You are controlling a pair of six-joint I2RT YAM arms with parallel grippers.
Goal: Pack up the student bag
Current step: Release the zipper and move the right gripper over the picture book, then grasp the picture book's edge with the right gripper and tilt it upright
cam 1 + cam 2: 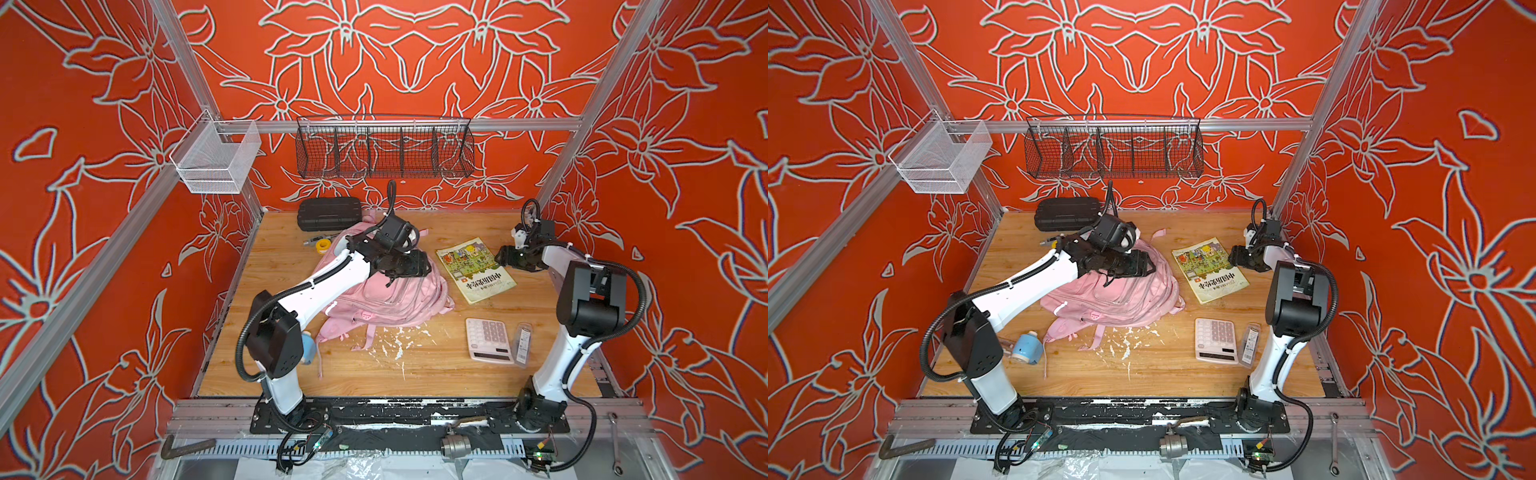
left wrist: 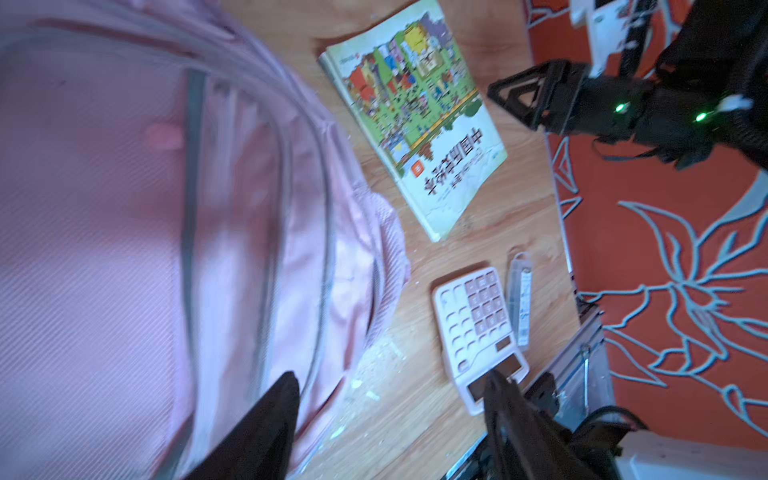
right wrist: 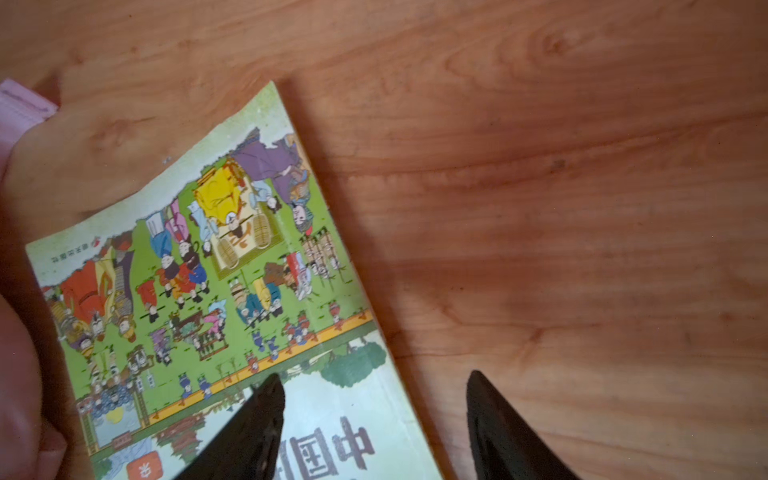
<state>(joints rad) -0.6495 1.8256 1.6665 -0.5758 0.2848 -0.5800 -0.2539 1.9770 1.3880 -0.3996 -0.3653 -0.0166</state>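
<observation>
Showing the pale wooden worktop [image 1: 436, 374], with both arms reaching in from its near edge. The student bag [image 1: 390, 299], a large soft pale-pink fabric backpack with white zipper trims, lies slumped left of the worktop's middle, its straps trailing toward the near edge; both top views show it.

The left gripper [image 1: 419, 266] hangs over the bag's upper right part, on the side facing the book. In the left wrist view the left gripper [image 2: 390, 378] has its two black fingers [image 2: 270, 415] spread wide with nothing between them. One finger overlaps the bag's [image 2: 104, 249] zipped edge, the other the wood and calculator beyond. Whether either finger touches the fabric cannot be told.

The right gripper [image 1: 500, 255] stands well apart from the bag, at the right-hand edge of a green illustrated paperback book [image 1: 476, 270] that lies flat between the bag and the worktop's right edge. In the right wrist view the right gripper [image 3: 374, 382] is likewise parted and empty, one finger over the book's [image 3: 208, 291] cover and the other over bare wood, with the cover's edge between them.

A pale pink-keyed calculator [image 1: 488, 340] and a clear plastic sleeve [image 1: 524, 345] lie side by side toward the near right corner. A black ribbed hard case [image 1: 329, 214] rests at the far edge, just beyond the bag.
</observation>
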